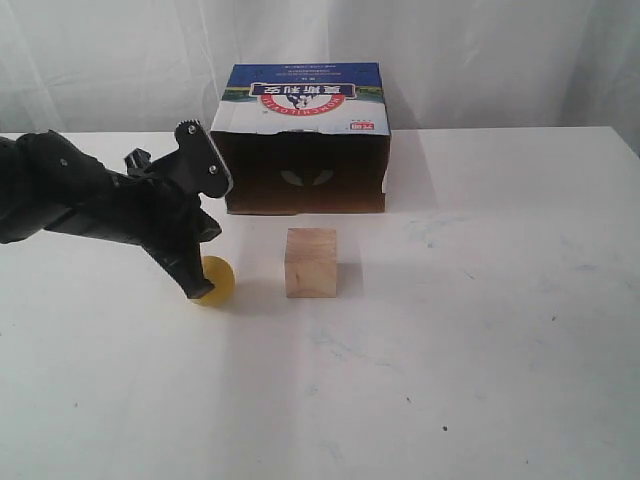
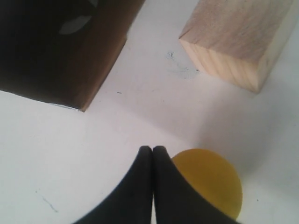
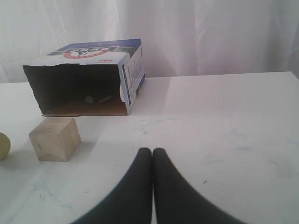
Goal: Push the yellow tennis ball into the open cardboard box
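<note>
The yellow tennis ball (image 1: 217,280) (image 2: 212,179) (image 3: 3,145) rests on the white table, left of the wooden cube. My left gripper (image 1: 197,290) (image 2: 153,148) is shut with nothing between its fingers, its tip held above the table by the ball's left side. The open cardboard box (image 1: 305,140) (image 2: 60,46) (image 3: 84,77) lies on its side at the back, dark opening toward the front, beyond the ball and to its right. My right gripper (image 3: 152,150) is shut and empty above bare table; the exterior view does not show it.
A pale wooden cube (image 1: 311,262) (image 2: 238,39) (image 3: 54,138) stands just right of the ball, in front of the box opening. White curtains hang behind the table (image 1: 480,330). The table's far edge runs behind the box.
</note>
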Robot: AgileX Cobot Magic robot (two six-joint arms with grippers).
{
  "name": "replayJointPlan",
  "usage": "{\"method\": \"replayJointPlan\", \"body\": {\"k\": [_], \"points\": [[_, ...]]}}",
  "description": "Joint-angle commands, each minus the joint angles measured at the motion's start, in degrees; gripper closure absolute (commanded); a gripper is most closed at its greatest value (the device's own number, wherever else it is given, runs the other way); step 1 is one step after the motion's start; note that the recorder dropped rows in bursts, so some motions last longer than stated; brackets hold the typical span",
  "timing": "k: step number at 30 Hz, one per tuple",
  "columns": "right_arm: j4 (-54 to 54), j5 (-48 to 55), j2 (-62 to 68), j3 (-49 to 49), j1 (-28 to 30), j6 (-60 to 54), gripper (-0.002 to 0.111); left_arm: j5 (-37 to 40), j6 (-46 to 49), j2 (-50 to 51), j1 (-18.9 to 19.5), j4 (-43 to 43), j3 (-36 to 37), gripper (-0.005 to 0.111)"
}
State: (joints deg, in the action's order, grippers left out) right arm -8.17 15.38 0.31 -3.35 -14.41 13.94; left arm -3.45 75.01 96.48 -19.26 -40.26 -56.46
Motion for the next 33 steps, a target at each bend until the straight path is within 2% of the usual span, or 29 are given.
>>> {"method": "replayJointPlan", "body": {"k": [1, 5, 8, 12, 25, 30, 33], "points": [[-0.6, -0.3, -0.3, -0.2, 0.2, -0.1, 0.108, 0.0, 0.4, -4.0, 1.7, 0.0, 4.1, 0.107], [-0.6, -0.3, -0.3, -0.2, 0.2, -0.1, 0.108, 0.0, 0.4, -4.8, 4.0, 0.4, 8.4, 0.107], [-0.6, -0.2, -0.3, -0.2, 0.2, -0.1, 0.108, 0.0, 0.4, -4.5, 4.2, 0.4, 10.6, 0.107], [-0.6, -0.2, -0.3, -0.2, 0.2, -0.1, 0.108, -1.2, -0.8, -3.4, 3.8, 0.4, 10.2, 0.107], [-0.6, -0.3, -0.3, -0.2, 0.2, -0.1, 0.108, 1.9, -2.4, -1.5, 3.6, 0.4, 8.3, 0.107], [-0.6, -0.3, -0.3, -0.2, 0.2, -0.1, 0.108, 9.6, -10.8, -4.5, 1.2, 0.3, 8.4, 0.107], [-0.6, -0.3, -0.3, -0.2, 0.2, -0.1, 0.108, 9.4, -11.1, -4.4, -0.2, 0.3, 9.6, 0.107]]}}
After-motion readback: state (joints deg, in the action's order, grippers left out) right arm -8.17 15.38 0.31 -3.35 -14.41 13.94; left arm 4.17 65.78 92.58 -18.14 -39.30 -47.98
